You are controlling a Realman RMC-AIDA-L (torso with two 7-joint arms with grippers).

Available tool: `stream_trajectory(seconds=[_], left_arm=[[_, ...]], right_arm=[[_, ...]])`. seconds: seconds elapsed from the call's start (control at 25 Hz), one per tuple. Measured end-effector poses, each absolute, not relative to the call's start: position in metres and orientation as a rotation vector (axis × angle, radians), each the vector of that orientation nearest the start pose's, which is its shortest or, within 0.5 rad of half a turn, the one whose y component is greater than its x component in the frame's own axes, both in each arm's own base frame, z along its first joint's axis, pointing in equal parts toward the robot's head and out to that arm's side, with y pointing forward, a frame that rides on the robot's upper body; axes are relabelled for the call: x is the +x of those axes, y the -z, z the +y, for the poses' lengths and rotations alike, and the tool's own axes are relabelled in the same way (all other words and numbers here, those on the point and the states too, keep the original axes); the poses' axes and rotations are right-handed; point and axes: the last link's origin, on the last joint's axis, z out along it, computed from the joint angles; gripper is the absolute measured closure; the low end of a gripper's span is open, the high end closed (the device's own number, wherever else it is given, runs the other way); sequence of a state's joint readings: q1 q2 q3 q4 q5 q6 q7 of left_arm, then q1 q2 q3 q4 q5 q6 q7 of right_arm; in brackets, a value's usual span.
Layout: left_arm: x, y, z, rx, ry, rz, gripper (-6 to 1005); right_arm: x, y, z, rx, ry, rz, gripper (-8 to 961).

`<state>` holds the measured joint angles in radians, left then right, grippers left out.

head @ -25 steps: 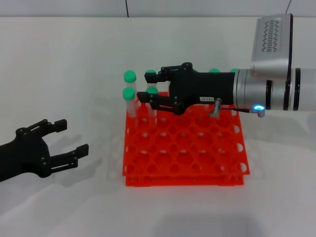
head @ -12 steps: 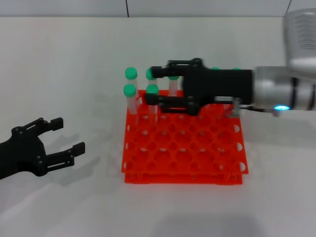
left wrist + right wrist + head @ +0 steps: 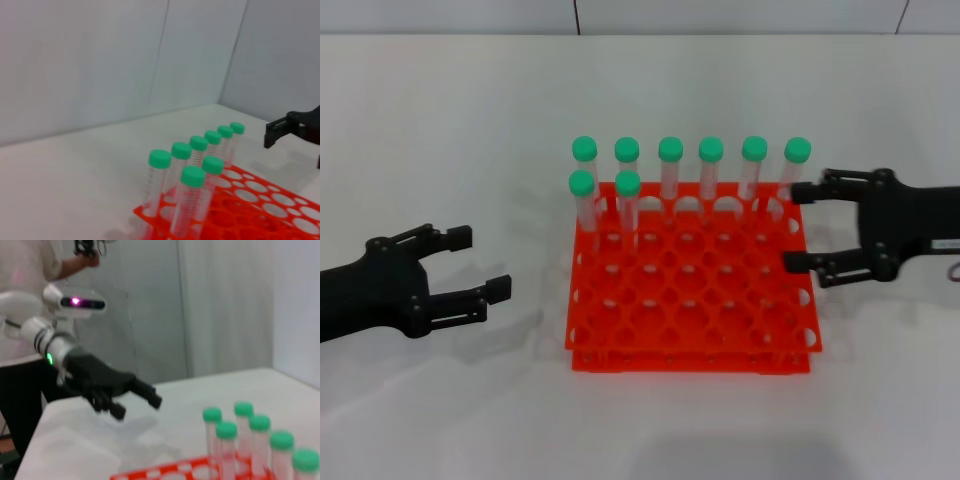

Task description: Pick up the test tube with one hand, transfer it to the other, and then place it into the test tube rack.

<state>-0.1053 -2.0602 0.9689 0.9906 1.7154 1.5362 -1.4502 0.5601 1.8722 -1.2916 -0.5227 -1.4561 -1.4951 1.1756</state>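
The left gripper [image 3: 468, 266] hovers low at the near left with its fingers spread, while the right gripper [image 3: 802, 228] reaches in from the right, fingers likewise apart and empty.

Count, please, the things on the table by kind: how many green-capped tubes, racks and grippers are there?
Green-capped tubes: 8, all upright in the rack, 6 in the back row and 2 in the next row.
Orange-red rack: 1.
Black grippers: 2, the left gripper and the right gripper, both open and empty, either side of the rack.
Total: 11.
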Motion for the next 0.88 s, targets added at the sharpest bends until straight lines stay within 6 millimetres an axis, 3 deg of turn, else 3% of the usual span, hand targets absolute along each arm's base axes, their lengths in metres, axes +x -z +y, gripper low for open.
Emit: stream_trajectory(seconds=[0.24, 0.88], left_arm=[[-0.302, -0.042, 0.271, -2.688, 0.674, -0.755, 113], [-0.282, -0.042, 0.294, -2.89, 0.559, -0.721, 113]], right_arm=[[0.275, -0.024, 0.33, -2.831, -0.652, 0.308, 77], [0.286, -0.018, 0.323, -2.839, -0.617, 0.357, 81]])
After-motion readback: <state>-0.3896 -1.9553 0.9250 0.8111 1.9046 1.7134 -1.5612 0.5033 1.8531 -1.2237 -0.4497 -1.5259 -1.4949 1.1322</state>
